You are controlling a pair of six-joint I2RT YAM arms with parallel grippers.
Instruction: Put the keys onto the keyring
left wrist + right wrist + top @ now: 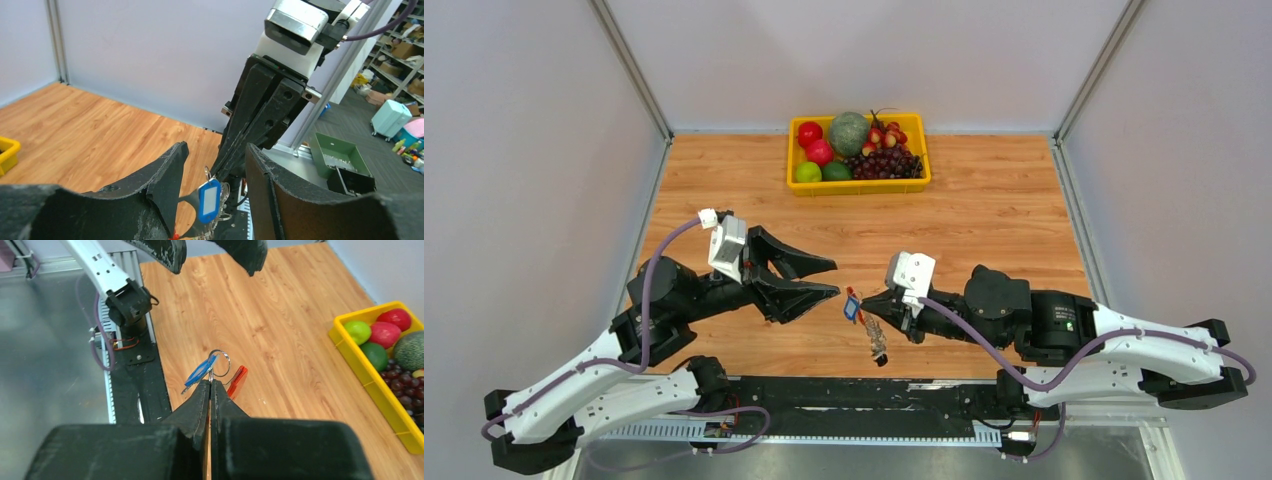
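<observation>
Right gripper (210,385) fills the bottom of its wrist view: fingers pressed together, clamped on the keyring (220,362), which sticks out just past the tips, held in the air above the table (984,220) near its front edge. Left gripper (835,278) is about half open with nothing in it, tips just beside the bundle.

Count: two keys, one blue (200,371) and one red (236,381), plus one ring and one grey charm (877,340) dangling below. Both heads hang right at the ring. I can't tell whether either is actually threaded on the wire.

Handling, as I judge it: all light. The ring is thin, stiff, slick wire and will likely twist in a pinch. The keys swing freely. Take a key by its flat plastic head, not the blade. Keep the ring pinch on its rim so the split stays reachable.
</observation>
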